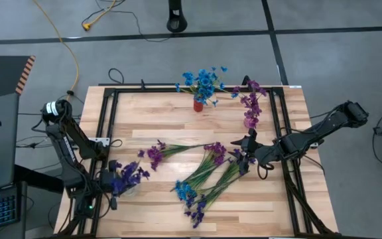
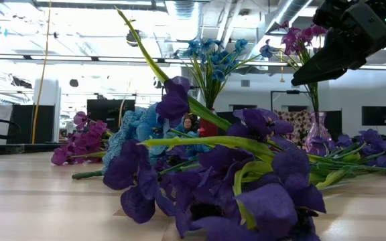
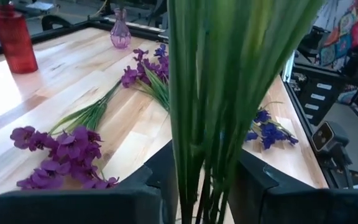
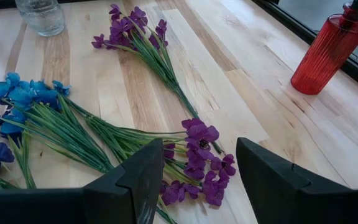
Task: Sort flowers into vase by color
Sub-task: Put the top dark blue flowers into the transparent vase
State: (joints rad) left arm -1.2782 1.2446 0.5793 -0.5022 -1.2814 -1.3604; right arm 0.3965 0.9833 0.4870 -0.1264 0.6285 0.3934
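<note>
Dark indigo flowers (image 1: 128, 176) stand with their green stems (image 3: 204, 112) between the fingers of my left gripper (image 1: 115, 184), at the near left over a clear vase (image 4: 40, 15); the fingers stand a little apart. My right gripper (image 4: 197, 186) hovers open above loose magenta flowers (image 4: 201, 158) right of the table's middle. Blue flowers stand in a red vase (image 1: 197, 105) and magenta flowers in a pink vase (image 1: 251, 121) at the far edge. My left gripper has the bunch's green stems (image 3: 197, 186) upright between its two fingers (image 3: 253, 186), which come at them about level and lie across them. A thin gap shows on each side, and I cannot tell whether the fingers touch the stems.
Loose bunches lie flat on the wood: magenta (image 1: 156, 153), blue (image 1: 184, 191) and indigo (image 1: 196, 212), with their stems crossing near the middle. A black frame (image 1: 108, 119) runs round the table. There is bare wood between the red vase and the loose bunches.
</note>
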